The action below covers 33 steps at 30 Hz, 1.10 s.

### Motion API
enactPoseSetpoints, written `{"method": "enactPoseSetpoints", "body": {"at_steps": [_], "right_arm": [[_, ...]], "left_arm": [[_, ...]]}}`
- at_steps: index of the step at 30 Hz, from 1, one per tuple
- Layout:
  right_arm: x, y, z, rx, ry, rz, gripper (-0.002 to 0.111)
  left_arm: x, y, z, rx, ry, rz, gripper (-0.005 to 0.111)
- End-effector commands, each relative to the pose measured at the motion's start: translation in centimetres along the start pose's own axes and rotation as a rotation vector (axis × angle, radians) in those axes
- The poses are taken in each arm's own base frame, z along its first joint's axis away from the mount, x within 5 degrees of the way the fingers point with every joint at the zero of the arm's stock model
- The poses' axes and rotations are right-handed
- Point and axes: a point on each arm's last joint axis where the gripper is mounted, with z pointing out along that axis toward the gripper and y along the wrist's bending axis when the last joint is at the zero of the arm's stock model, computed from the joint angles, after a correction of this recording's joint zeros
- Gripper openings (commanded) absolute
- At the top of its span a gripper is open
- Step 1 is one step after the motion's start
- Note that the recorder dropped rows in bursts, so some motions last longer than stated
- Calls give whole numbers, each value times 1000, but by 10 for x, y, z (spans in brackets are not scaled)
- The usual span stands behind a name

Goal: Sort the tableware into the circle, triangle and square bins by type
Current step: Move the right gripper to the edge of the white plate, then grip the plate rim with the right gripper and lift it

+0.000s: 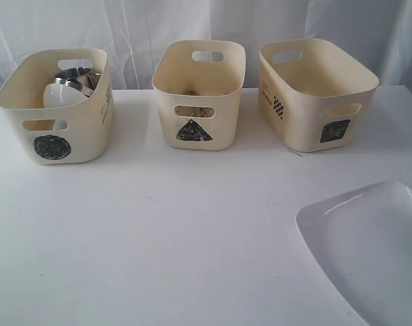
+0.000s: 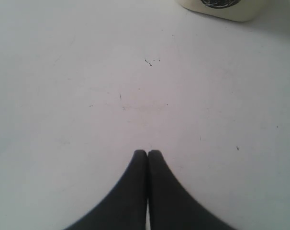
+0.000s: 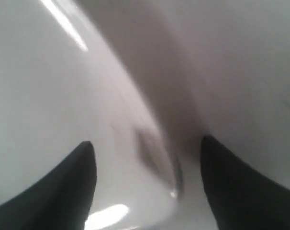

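Three bins [image 1: 223, 122] at 12 o'clock; white plate [image 1: 376, 244] at 4 o'clock; right hand [image 3: 146, 142] spread wide over its rim; left hand [image 2: 148, 152] pressed together.

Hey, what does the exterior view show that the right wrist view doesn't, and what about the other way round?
Only the exterior view: the circle bin, triangle bin and square bin, with a white bowl and steel mugs in the circle bin. Only the right wrist view: the right gripper, open, its fingers apart close over a glossy rim. Both: the plate, cut off by the frame in one, close-up in the other.
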Motion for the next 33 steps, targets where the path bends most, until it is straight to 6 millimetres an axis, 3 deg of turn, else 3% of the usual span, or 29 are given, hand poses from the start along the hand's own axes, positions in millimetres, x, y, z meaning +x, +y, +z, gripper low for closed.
{"method": "enactPoseSetpoints", "body": {"at_steps": [1, 6, 10, 16, 20, 26, 33], "right_arm": [[-10, 9, 20, -221, -62, -79, 60], [-14, 8, 37, -306, -73, -131, 60], [-14, 1, 50, -287, -66, -197, 51], [-14, -10, 68, -241, -36, -191, 28], [-16, -14, 71, -204, -56, -176, 0], [-30, -8, 68, -267, -189, -70, 0], [-29, -7, 68, -280, -185, -67, 0]], "left_arm": [[8, 1, 1, -2, 62, -11, 1], [8, 1, 1, -2, 62, -11, 1], [8, 1, 1, -2, 62, -11, 1], [8, 1, 1, -2, 62, -11, 1], [8, 1, 1, -2, 62, -11, 1], [8, 1, 1, -2, 62, -11, 1], [8, 1, 1, -2, 62, -11, 1]]}}
